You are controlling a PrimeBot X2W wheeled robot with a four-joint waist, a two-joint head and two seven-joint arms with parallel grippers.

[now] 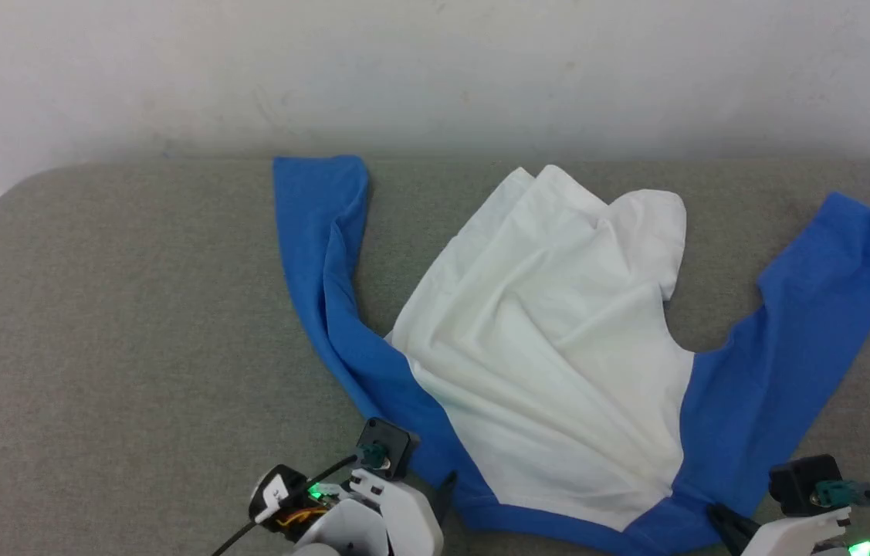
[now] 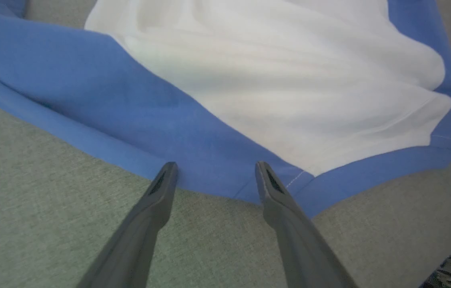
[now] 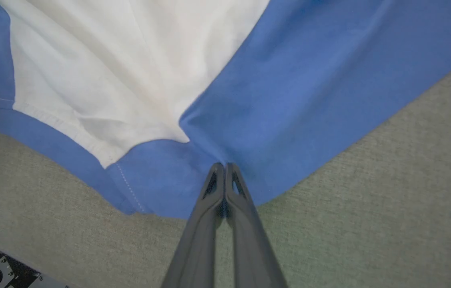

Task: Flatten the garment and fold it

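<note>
One garment, two end effectors

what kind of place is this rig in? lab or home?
Probably a lab or test setup, though I can't be sure: a plain grey fabric surface, a bare white wall right behind it, and a shirt spread on it.

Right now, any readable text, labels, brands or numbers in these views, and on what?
No text can be read.
garment: plain white and blue cloth, no print on the side facing up.
white patch on the dark module by the left arm: marks too small to read.
</note>
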